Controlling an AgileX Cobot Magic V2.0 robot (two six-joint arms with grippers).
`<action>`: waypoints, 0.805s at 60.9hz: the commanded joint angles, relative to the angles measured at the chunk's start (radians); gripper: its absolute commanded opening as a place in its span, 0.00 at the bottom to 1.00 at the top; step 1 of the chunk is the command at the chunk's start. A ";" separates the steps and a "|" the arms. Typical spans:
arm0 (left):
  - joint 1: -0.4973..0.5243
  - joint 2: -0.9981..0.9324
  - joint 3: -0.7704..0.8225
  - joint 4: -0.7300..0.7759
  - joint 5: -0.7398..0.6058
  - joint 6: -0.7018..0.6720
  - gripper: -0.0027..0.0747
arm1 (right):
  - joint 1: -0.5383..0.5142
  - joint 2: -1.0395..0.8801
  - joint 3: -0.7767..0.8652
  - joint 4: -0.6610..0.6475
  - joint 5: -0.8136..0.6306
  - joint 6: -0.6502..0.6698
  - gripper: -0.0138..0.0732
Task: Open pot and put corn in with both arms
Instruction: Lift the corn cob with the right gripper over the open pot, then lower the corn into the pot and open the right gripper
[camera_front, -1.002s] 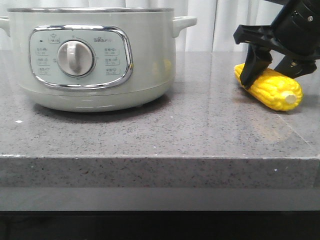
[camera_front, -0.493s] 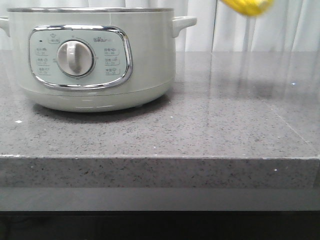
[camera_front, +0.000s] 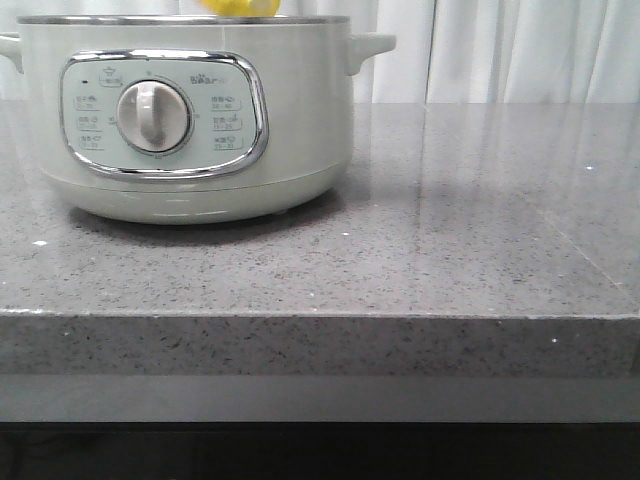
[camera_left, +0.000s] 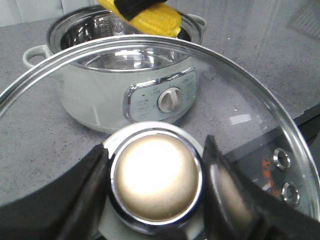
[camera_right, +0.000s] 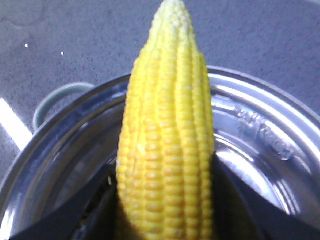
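The pale greenish-white pot (camera_front: 190, 110) stands open at the left of the counter, its steel bowl showing in the left wrist view (camera_left: 120, 60) and the right wrist view (camera_right: 260, 135). My left gripper (camera_left: 156, 150) is shut on the brass knob (camera_left: 156, 180) of the glass lid (camera_left: 235, 67) and holds the lid in the air, off the pot. My right gripper (camera_right: 167, 200) is shut on the yellow corn (camera_right: 167, 130) and holds it over the pot's opening. The corn shows at the top edge of the front view (camera_front: 238, 6) and above the pot's rim in the left wrist view (camera_left: 152, 19).
The pot sits on a grey speckled stone counter (camera_front: 450, 220) with its front edge near the camera. White curtains (camera_front: 500, 50) hang behind. A dark panel with round knobs (camera_left: 282, 175) lies beyond the counter's edge in the left wrist view.
The right gripper lifted the corn off the counter at the right, carried it up and leftward, and now holds it above the pot. The right side of the counter no longer holds the corn.
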 joint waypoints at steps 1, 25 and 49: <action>-0.005 0.009 -0.036 -0.027 -0.152 -0.005 0.28 | -0.002 -0.028 -0.044 0.010 -0.036 -0.010 0.55; -0.005 0.009 -0.036 -0.027 -0.152 -0.005 0.28 | -0.002 -0.019 -0.047 0.009 -0.018 -0.010 0.81; -0.005 0.009 -0.036 -0.027 -0.152 -0.005 0.28 | -0.096 -0.129 -0.046 0.003 0.031 -0.010 0.40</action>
